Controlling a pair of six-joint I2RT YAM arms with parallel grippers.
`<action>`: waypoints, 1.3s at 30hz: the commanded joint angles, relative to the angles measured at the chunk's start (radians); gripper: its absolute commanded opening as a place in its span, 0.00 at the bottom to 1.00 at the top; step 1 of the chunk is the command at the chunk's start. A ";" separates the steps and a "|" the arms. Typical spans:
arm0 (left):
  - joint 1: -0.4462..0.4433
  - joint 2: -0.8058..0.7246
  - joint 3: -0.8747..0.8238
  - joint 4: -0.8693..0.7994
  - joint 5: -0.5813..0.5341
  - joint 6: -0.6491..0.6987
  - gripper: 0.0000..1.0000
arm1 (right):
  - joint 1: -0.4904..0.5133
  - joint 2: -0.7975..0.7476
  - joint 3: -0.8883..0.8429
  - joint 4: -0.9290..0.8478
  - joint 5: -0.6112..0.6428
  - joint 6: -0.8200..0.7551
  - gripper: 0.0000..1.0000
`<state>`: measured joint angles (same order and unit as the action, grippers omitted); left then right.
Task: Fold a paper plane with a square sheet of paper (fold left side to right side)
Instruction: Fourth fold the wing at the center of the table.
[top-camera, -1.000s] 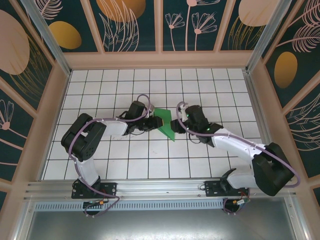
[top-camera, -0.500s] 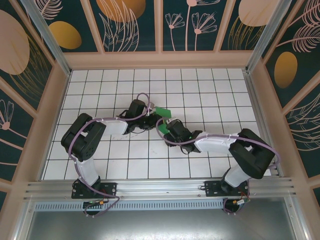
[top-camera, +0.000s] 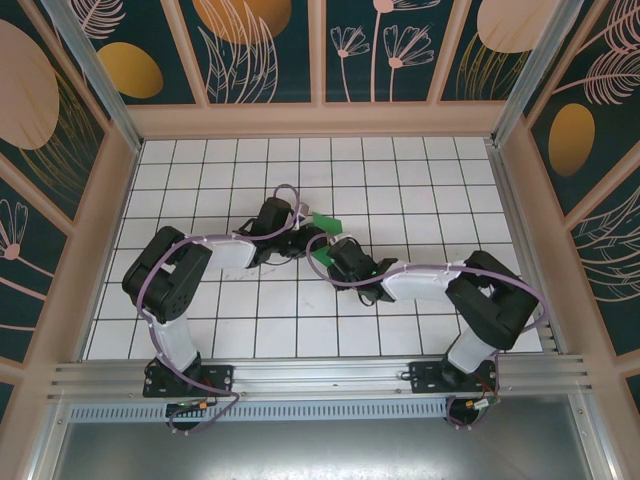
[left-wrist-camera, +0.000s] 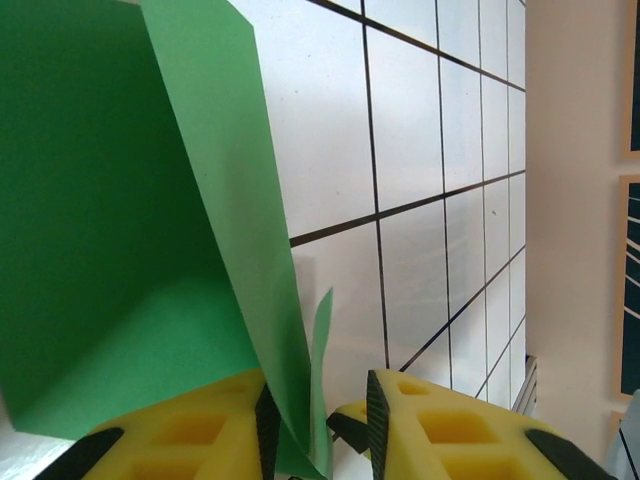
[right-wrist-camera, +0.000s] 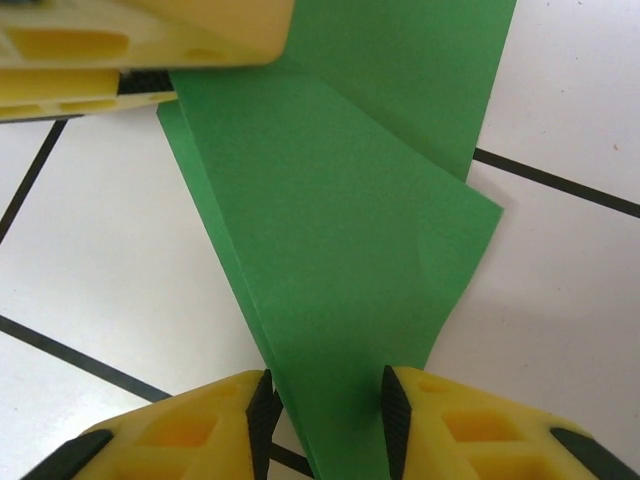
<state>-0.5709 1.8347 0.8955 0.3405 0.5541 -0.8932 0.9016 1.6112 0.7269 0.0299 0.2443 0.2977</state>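
Green paper (right-wrist-camera: 330, 250), already folded into a long wedge, lies on the white tiled floor (right-wrist-camera: 560, 260) and runs away from the right gripper (right-wrist-camera: 325, 420). Its narrow end sits between the two yellow fingers and its wider layers spread out ahead of them. Those fingers stand narrow, one at each edge of the wedge; whether they press it I cannot tell. At the far end a flap stands upright in the left gripper (left-wrist-camera: 318, 430). Its fingers (left-wrist-camera: 440, 430) are also close together, with the raised layers between them and the sheet against one pad, but a firm pinch cannot be confirmed.

The step in hand looks like carrying that raised side across the centre crease onto the other side. To do it well, the right fingers should pin the narrow end so the wedge cannot swivel. The left gripper should then sweep the flap over in a low arc without tugging, since paper this thin buckles or slips easily. Line up the long edges before lowering, then press along the crease from the point outward.
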 joint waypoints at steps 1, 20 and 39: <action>-0.006 -0.016 0.020 0.010 0.015 -0.002 0.35 | 0.008 0.016 0.029 0.011 0.025 0.002 0.32; 0.043 -0.114 -0.022 -0.079 -0.057 0.055 0.56 | 0.007 0.039 -0.001 0.022 -0.033 0.012 0.10; 0.077 -0.167 -0.084 -0.091 -0.043 0.133 0.42 | -0.129 -0.024 -0.009 0.060 -0.407 0.009 0.05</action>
<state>-0.4843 1.6424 0.8234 0.2340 0.4900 -0.7853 0.7910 1.6241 0.7303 0.0574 -0.0498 0.2974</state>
